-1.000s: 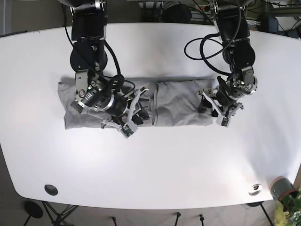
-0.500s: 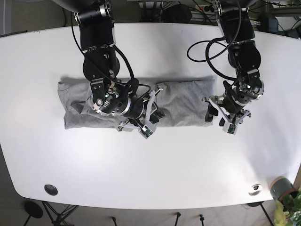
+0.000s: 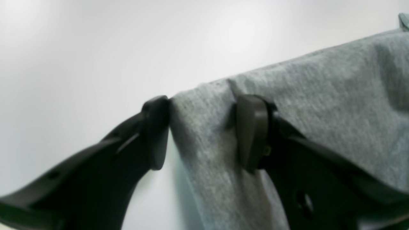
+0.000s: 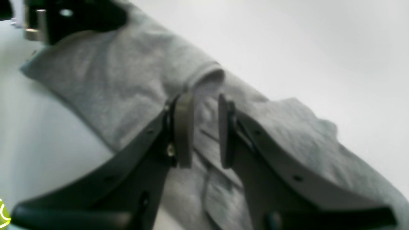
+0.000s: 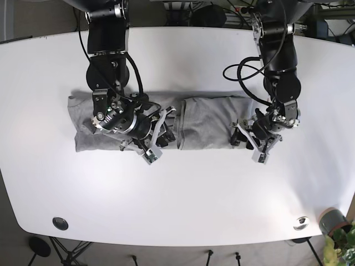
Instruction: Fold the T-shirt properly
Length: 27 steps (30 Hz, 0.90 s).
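Garment: grey T-shirt, lying as a long folded band across the middle of the white table, its collar opening near the centre.

Left gripper: jaws apart, straddling the shirt's end corner; one pad sits on the cloth, the other at the fabric edge, not closed on it. Against the base view half a second ago, this gripper has drawn in from just off the band's end to sit over the cloth there.

Right gripper: jaws narrowly apart above the fabric by the collar; nothing is between them. It has shifted back a little toward the band's other end since then.

Reading for the task: the left gripper appears to be settling onto a grasp point while the right moves above the cloth, probably for the next crosswise fold; no cloth is lifted yet.

Brands, labels, writing: none legible on shirt, arms or table.
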Available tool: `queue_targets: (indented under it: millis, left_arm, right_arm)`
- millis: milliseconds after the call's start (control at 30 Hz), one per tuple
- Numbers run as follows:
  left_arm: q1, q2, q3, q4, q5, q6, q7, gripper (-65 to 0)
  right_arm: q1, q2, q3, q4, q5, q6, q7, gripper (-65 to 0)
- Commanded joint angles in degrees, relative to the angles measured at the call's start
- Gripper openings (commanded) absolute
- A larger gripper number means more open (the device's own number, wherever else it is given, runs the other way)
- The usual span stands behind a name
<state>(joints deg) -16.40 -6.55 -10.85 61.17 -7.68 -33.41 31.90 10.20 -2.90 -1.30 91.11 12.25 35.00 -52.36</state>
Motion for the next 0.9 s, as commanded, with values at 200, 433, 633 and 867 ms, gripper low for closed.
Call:
queue_targets:
  millis: [200, 433, 633, 867]
  left_arm:
    - [-0.52, 0.0, 0.43, 10.09, -0.54, -0.39, 2.52, -33.9]
    - [-0.34, 0.26, 0.26, 19.58, -0.54, -0.39, 8.06, -33.9]
    - [2.65, 0.17, 0.26, 23.45, -3.7, -0.48, 10.17, -33.9]
    - [6.78, -0.97, 0.52, 23.71, -11.26, -0.48, 9.99, -42.5]
  right_arm:
    - [0.49, -0.31, 4.95, 4.76, 1.33, 0.38, 1.41, -52.2]
    - [0.22, -0.31, 15.59, 7.04, 1.33, 0.12, 0.71, -51.2]
    - [1.1, -0.05, 27.54, 8.01, 1.33, 0.38, -2.45, -30.1]
    - [4.88, 4.79, 38.44, 3.44, 1.42, 0.38, -4.3, -21.9]
